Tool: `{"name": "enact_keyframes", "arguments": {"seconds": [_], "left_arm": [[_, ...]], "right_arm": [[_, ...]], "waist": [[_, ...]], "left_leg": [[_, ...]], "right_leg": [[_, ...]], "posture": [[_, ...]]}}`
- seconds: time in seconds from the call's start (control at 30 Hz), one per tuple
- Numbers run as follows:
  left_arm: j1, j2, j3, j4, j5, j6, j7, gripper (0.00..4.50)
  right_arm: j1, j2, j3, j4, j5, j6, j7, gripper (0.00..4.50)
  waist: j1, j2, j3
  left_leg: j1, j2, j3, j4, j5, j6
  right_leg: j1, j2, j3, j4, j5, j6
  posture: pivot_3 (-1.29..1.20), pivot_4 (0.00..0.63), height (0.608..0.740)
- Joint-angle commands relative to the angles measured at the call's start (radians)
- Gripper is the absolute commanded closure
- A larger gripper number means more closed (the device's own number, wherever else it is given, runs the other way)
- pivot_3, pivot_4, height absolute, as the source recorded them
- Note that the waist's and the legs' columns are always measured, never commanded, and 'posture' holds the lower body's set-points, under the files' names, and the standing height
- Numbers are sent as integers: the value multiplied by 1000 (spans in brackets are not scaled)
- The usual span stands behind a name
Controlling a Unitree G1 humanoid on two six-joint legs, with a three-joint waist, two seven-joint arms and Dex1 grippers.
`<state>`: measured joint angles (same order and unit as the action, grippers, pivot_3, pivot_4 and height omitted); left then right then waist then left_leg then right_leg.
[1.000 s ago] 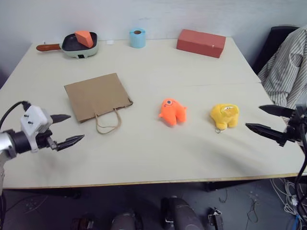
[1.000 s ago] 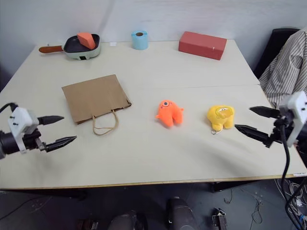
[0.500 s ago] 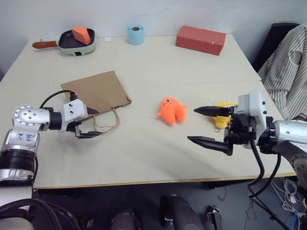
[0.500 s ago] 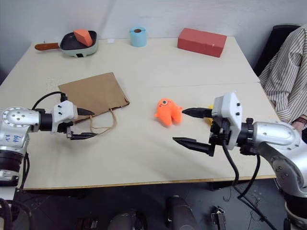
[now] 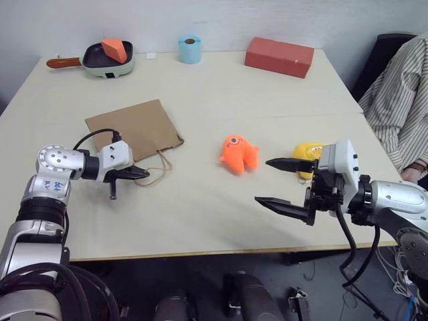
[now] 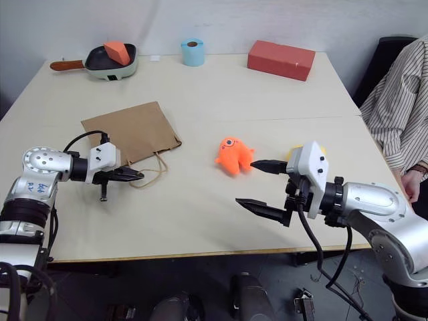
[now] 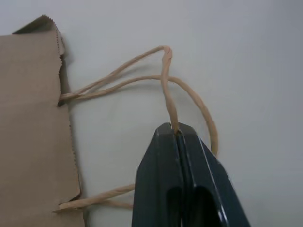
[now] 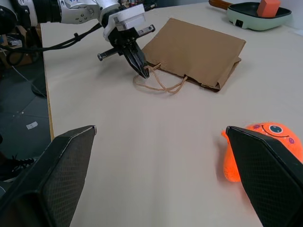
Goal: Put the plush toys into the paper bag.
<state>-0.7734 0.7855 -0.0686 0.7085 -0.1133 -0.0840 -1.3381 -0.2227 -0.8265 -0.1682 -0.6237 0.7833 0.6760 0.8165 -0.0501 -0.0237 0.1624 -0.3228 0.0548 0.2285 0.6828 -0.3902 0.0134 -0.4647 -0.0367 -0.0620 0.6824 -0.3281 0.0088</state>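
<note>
The brown paper bag (image 5: pixel 134 127) lies flat on the table's left half, its cord handles (image 7: pixel 118 78) toward the front. My left gripper (image 5: pixel 143 172) is shut on one handle cord, which runs in between its fingertips (image 7: pixel 163 137). The orange plush toy (image 5: pixel 239 154) with one eye sits near the table's middle. The yellow plush toy (image 5: pixel 306 151) sits to its right, partly hidden behind my right gripper (image 5: pixel 263 180). That gripper stands open, nothing between its fingers, just front-right of the orange toy and pointing left.
At the back stand a pan holding an orange wedge (image 5: pixel 107 57), a blue tape roll (image 5: pixel 190 49) and a red box (image 5: pixel 279 57). A person in a striped shirt (image 5: pixel 401 100) sits at the right edge. The table's front edge (image 5: pixel 221 253) is close.
My left gripper has moved in to the bag's handles and shut on one cord. The right gripper swung in from the right edge to beside the toys, still open.
</note>
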Motion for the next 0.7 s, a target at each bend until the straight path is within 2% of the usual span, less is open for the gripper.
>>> {"name": "enact_keyframes", "arguments": {"seconds": [0.03,0.13,0.23,0.3,0.47,0.6,0.7], "left_arm": [[-18,4,73,-196,-183,296,-75,4459],[-20,-2,123,-343,-292,539,-22,4459],[-1,-3,175,-474,-400,746,34,4500],[14,-8,206,-542,-454,837,80,4500],[49,-58,284,-686,-573,1008,224,4500],[72,-80,311,-760,-622,1053,294,4500],[65,-101,347,-788,-677,1101,354,4500]], "right_arm": [[-7,12,-5,-16,-18,-19,-32,0],[-23,47,22,6,-35,-15,-66,0],[-67,98,76,29,-51,-9,-92,588],[-108,134,126,51,-71,-6,-103,1297],[-292,307,329,222,-216,-43,-142,3034],[-405,427,448,414,-356,-105,-154,4399],[-457,495,504,556,-452,-175,-158,4457]], "waist": [[-1,-3,1],[-5,-3,1],[-9,-3,1],[-9,-3,1],[-11,-3,1],[-12,-3,1],[-11,-3,1]], "left_leg": [[0,0,0,0,0,0],[0,1,-1,1,0,0],[1,1,-1,1,0,0],[1,1,-1,2,0,0],[3,1,-1,2,0,-1],[3,1,-1,2,1,-2],[3,1,-1,2,1,-2]], "right_leg": [[0,0,0,0,0,0],[0,0,0,1,0,0],[0,0,1,2,0,0],[0,0,1,4,-1,-1],[0,0,3,7,-2,-3],[0,0,2,7,-2,-4],[0,0,2,7,-2,-4]], "posture": [[0,150,740],[0,150,740],[0,150,740],[0,150,740],[0,150,740],[0,150,740],[0,150,740]]}}
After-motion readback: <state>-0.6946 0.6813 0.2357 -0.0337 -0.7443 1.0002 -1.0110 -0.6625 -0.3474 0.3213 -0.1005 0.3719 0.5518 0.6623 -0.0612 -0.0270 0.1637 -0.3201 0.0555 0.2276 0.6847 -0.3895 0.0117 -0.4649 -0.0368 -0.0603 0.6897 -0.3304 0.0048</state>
